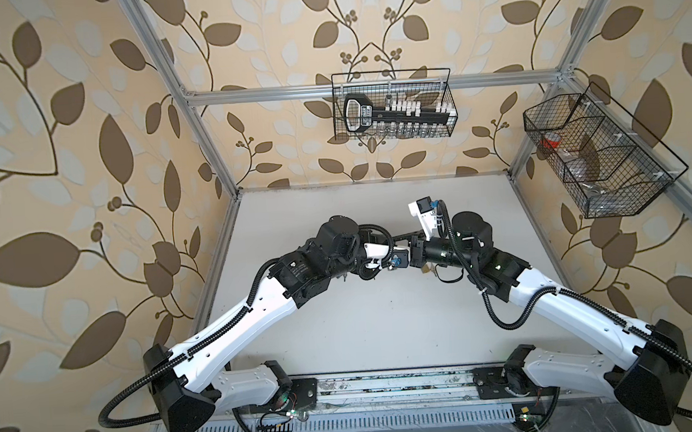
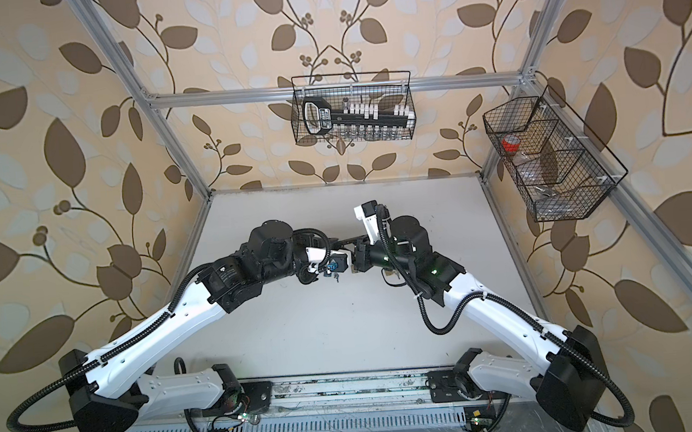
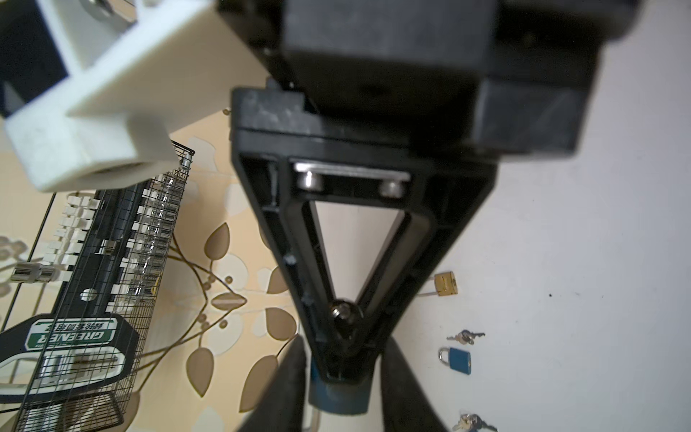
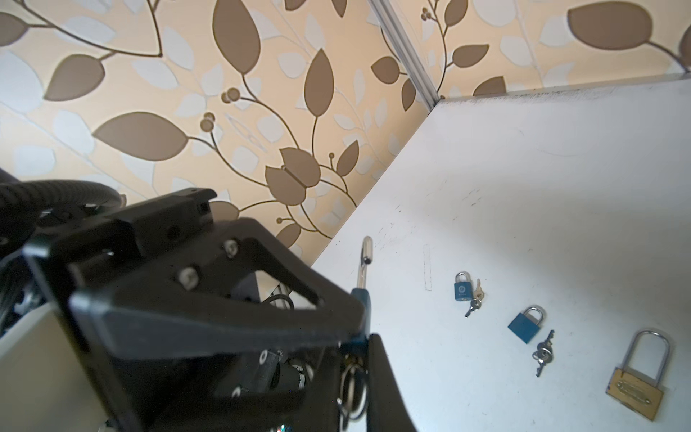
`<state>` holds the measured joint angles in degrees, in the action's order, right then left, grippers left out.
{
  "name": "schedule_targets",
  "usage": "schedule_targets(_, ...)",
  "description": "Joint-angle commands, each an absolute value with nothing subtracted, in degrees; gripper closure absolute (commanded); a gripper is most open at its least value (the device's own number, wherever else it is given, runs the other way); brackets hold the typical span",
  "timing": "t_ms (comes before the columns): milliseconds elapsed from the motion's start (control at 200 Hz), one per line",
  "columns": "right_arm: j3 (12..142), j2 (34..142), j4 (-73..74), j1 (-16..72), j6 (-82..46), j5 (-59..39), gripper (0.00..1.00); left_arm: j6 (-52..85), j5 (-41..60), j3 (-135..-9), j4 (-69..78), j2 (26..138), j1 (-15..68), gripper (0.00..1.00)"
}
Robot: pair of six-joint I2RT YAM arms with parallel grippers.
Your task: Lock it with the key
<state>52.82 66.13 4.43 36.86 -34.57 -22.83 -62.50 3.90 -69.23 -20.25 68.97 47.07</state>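
Observation:
A blue padlock (image 3: 338, 400) hangs in the air between my two grippers, above the middle of the white table (image 1: 385, 327). My left gripper (image 3: 344, 338) stands open around its body, with a thin gap on each side. In the right wrist view the padlock (image 4: 361, 295) shows its steel shackle (image 4: 364, 258) swung open, pointing away from my right gripper (image 4: 359, 342). That gripper is shut on the key at the lock's bottom end. The key itself is mostly hidden, and its key ring (image 4: 353, 385) dangles between the fingers.
On the table lie a small blue padlock (image 4: 461, 290) with keys, another blue padlock (image 4: 525, 325) beside a key bunch (image 4: 544, 353), and a brass padlock (image 4: 635, 389). Wire baskets hang on the back wall (image 1: 393, 105) and the right wall (image 1: 598, 153).

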Motion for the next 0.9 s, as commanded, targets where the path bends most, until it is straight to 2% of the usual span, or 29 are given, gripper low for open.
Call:
schedule_targets(0, 52.53, 63.35, 4.42, 36.87, -32.52, -17.84, 1.00, -58.34, 2.41, -68.96, -10.69, 67.94, 47.77, 0.14)
schedule_targets(45, 52.11, 62.27, 4.36, 36.41, -32.11, -16.63, 1.00, -53.18, 0.57, -69.73, -9.82, 68.02, 47.41, 0.02)
schedule_targets(110, 51.22, 60.71, 4.71, 34.39, -32.25, -17.15, 1.00, -41.37, 2.12, -72.76, -11.40, 68.55, 43.56, 0.01)
schedule_targets(230, 49.20, 59.12, 6.06, 27.96, -33.99, -23.17, 1.00, -28.60, 13.97, -73.35, -12.34, 66.69, 34.09, 0.01)
schedule_targets(400, 48.13, 58.60, 8.52, 21.43, -35.55, -31.91, 1.00, -31.30, 23.30, -65.95, -6.33, 61.10, 32.47, 0.01)
schedule_targets(536, 49.31, 58.82, 10.10, 20.88, -32.40, -40.80, 1.00, -37.50, 31.32, -58.71, 1.21, 58.30, 32.35, 0.06)
schedule_targets(681, 51.75, 59.33, 8.65, 20.91, -28.26, -53.41, 1.00, -40.14, 40.43, -60.20, -0.22, 59.17, 32.36, 0.09)
schedule_targets(896, 54.51, 60.23, 2.74, 20.86, -25.05, -54.71, 1.00, -43.01, 51.06, -63.95, -3.00, 61.02, 32.39, 0.19)
